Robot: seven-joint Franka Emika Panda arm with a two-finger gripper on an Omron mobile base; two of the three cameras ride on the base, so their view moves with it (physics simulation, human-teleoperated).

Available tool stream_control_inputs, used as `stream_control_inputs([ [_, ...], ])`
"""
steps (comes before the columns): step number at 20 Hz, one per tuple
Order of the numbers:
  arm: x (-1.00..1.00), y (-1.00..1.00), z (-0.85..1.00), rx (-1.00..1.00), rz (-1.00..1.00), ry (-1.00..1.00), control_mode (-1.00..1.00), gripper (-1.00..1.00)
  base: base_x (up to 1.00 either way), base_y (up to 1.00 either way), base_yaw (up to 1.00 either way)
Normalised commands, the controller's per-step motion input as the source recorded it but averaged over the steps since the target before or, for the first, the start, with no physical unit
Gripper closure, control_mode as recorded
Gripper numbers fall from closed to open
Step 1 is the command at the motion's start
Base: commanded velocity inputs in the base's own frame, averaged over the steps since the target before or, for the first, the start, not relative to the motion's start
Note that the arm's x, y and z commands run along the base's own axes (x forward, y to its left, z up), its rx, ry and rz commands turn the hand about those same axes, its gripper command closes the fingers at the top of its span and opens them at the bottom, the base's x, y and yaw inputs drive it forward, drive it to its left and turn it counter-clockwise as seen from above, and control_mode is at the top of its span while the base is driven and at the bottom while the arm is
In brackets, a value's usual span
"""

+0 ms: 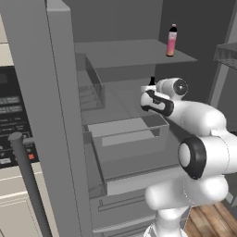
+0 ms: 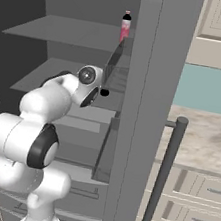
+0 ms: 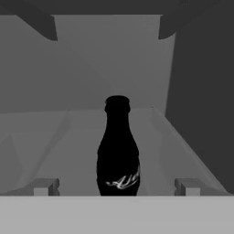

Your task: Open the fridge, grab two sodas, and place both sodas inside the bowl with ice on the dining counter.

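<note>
the tall grey french-door fridge (image 1: 55,115) stands open, and the white arm reaches into its interior at the level of the middle shelf. the slim dark brown bottle (image 3: 117,148), 1 of the 2 sodas, stands upright on that shelf directly ahead of the two-finger gripper (image 3: 116,188), centred in the hand view with its long axis vertical and its cap uppermost. in the hand view the 2 small grey fingertips (image 3: 45,186) sit wide apart, 1 to each side of the bottle's base and each clear of it; the jaws are fully spread and hold nothing. whether the tips have reached the bottle's body in depth cannot be told, since the bottle's foot is cut off at the bottom of that view. judgement: the coming move is a straight advance along the present line of approach until the body lies between the fingers, then a closing across its width; little sideways correction appears needed. the second soda, a slim pink bottle with a dark cap and neck (image 1: 171,40), stands upright on the shelf above, near its front edge, higher than the hand and well apart from it.
</note>
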Motion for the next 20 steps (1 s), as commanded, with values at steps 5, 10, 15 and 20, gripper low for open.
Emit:
stream_control_inputs([
  [5,0.18,-0.02,-0.02,0.00,0.00,0.00,-1.00,-1.00,0.00,0.00,0.00],
  [10,0.19,0.00,-0.01,0.00,0.00,0.00,-1.00,-1.00,0.00,0.00,0.00],
  [15,0.17,0.00,-0.05,0.00,0.00,0.00,-1.00,-1.00,0.00,0.00,0.00],
  [20,0.13,-0.01,-0.08,0.00,0.00,0.00,-1.00,-1.00,0.00,0.00,0.00],
])
